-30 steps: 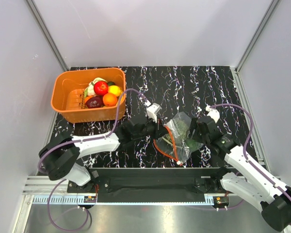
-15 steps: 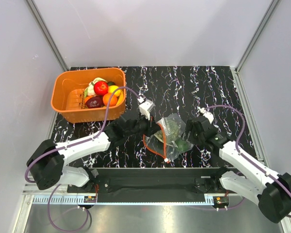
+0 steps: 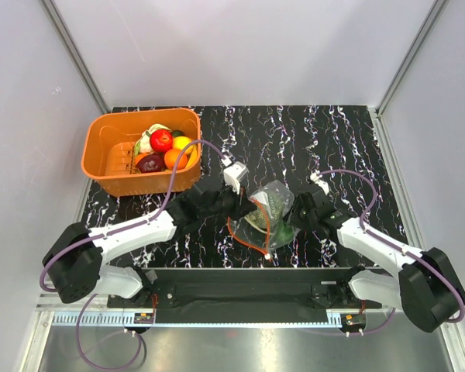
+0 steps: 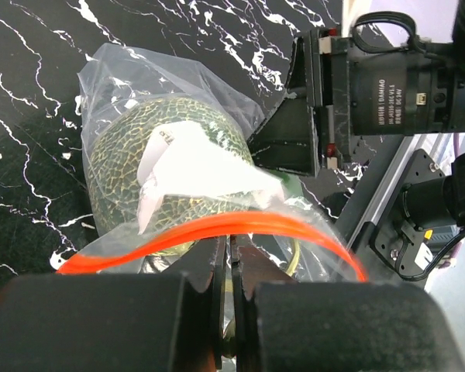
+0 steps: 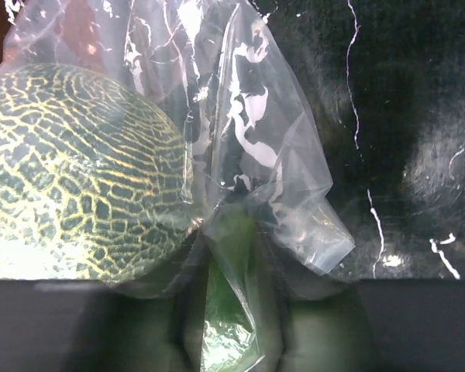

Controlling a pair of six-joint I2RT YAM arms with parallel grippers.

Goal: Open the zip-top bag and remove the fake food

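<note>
**Both grippers hold the bag, melon piece inside**

The bag (image 3: 265, 217) lies on the black marbled counter (image 3: 310, 136), near its front edge and between the two arms. It is to the front right of the orange basket (image 3: 105, 159), well apart from it.

The left gripper (image 4: 231, 267) is closed on the orange-red zip strip (image 4: 217, 227) at the mouth of the bag; its two fingers stand together with the strip and the plastic pinched between them. In the top view this gripper (image 3: 244, 206) touches the left side of the bag.

The right gripper (image 5: 231, 310) touches the right side of the bag. In the right wrist view a fold of clear plastic goes down between its fingers, so it grips the bag there, at the side away from the zip strip.

Inside the bag are a round dark green piece (image 4: 167, 167) with a yellow net pattern, like a melon, and at least one plain green piece. A white patch (image 4: 190, 167) is seen on the plastic over the melon.

In the basket lie a red ball (image 3: 161, 140), a dark maroon piece (image 3: 150, 163), an orange ball (image 3: 175, 159), a yellow ball (image 3: 184, 144) and a white piece (image 3: 146, 143).
</note>
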